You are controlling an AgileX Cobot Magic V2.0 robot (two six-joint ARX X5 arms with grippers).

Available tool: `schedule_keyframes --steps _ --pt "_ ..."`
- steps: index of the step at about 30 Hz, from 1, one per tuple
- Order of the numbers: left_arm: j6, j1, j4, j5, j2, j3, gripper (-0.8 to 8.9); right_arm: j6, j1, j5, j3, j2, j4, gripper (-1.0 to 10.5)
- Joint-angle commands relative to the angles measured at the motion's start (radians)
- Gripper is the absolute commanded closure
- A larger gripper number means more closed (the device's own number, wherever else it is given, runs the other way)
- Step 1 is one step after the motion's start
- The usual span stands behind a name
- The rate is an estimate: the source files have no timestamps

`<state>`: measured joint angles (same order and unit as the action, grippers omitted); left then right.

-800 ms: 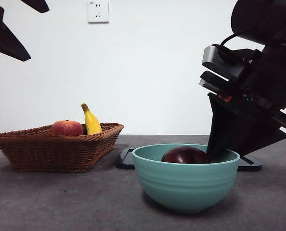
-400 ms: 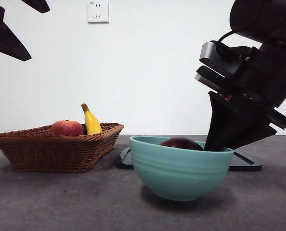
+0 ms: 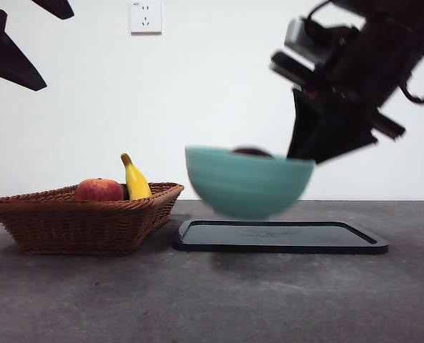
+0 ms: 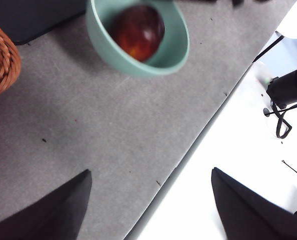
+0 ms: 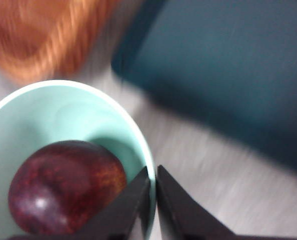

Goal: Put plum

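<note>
The dark maroon plum (image 5: 66, 192) lies inside a teal bowl (image 3: 244, 180). My right gripper (image 5: 152, 197) is shut on the bowl's rim and holds the bowl in the air in front of the black tray (image 3: 280, 236). In the front view only the plum's top (image 3: 253, 151) shows over the rim. The left wrist view looks down on the bowl (image 4: 176, 47) with the plum (image 4: 138, 31) in it. My left gripper (image 4: 148, 200) is open and empty, raised at the top left of the front view (image 3: 12, 50).
A wicker basket (image 3: 83, 218) stands at the left with a red-orange apple-like fruit (image 3: 98, 190) and a yellow banana (image 3: 135, 179) in it. The table's edge (image 4: 188, 155) runs near the left gripper.
My right gripper has lifted the bowl with the plum off the table and carried it up and a little left, toward the tray. The left arm has not moved.
</note>
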<state>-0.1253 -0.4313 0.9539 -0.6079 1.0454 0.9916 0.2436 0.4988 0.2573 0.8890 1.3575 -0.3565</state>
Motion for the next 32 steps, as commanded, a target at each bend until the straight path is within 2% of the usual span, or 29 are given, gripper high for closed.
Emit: schedule_keyframes --steps 1,8,16,32 --pt "-0.016 -0.004 -0.006 -0.006 0.004 0.011 4.4 -0.007 -0.03 -0.003 0.073 0.044 -0.014 9.4" --pt "-0.016 -0.004 -0.005 -0.006 0.004 0.011 4.4 -0.067 -0.106 -0.003 0.233 0.178 -0.067 9.4" --pt "-0.016 -0.004 -0.005 -0.006 0.004 0.011 4.4 -0.088 -0.163 -0.004 0.369 0.355 -0.069 9.4" --pt "-0.016 -0.004 -0.006 -0.006 0.004 0.011 4.4 -0.095 -0.208 -0.004 0.406 0.53 -0.004 9.4"
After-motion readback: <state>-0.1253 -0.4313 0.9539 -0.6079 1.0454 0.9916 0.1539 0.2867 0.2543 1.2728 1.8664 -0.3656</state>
